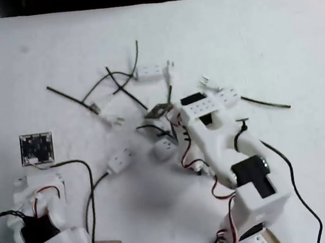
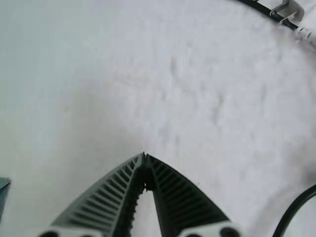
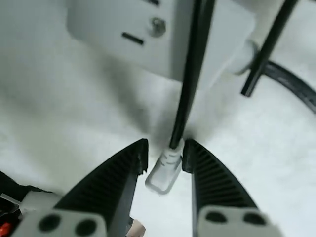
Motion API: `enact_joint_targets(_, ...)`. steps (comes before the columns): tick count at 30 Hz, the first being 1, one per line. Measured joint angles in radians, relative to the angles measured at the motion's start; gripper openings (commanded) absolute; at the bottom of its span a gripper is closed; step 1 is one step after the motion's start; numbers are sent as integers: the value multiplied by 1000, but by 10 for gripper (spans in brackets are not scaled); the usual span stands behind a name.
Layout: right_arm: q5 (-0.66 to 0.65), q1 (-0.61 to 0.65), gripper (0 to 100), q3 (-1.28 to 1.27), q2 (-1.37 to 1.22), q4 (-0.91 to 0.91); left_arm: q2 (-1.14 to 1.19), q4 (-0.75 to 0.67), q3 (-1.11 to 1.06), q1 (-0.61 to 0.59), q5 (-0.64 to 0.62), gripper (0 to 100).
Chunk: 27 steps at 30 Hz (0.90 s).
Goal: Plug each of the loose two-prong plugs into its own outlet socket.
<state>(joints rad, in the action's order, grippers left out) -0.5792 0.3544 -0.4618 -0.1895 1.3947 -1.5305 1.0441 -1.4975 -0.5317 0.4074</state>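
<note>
The right gripper (image 3: pixel 164 150) has its fingers narrowly apart and seems to pinch one white plug (image 3: pixel 165 173) just beside an outlet socket (image 3: pixel 148 34), not yet inserted. The left gripper (image 2: pixel 144 163) has its fingers pressed together, empty, over the desk (image 2: pixel 173 74). Other plugs (image 1: pixel 113 120) lie loose, so most work remains.

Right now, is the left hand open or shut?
Shut: on the left hand the fingertips meet, with nothing between them.

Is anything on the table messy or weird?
Yes. In the middle of the table, black cords lie crossed in a tangle, with white plugs scattered crookedly among them. The right gripper pinches one plug.
</note>
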Motion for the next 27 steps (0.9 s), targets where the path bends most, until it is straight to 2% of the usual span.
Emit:
enact_joint_targets(5, 0, -31, 13, 52, -49, 5, 0, 0, 0, 0, 0, 27)
enact_joint_targets(12, 0, -63, 16, 63, -58, 2, 0, 0, 0, 0, 0, 27)
enact_joint_targets(16, 0, -52, 16, 89, -44, 61, 0, 0, 0, 0, 0, 27)
enact_joint_targets(20, 15, -14, 16, 92, 95, 95, 0, 0, 0, 0, 0, 27)
enact_joint_targets(27, 186, 101, 16, 48, 443, 34, 0, 0, 0, 0, 0, 27)
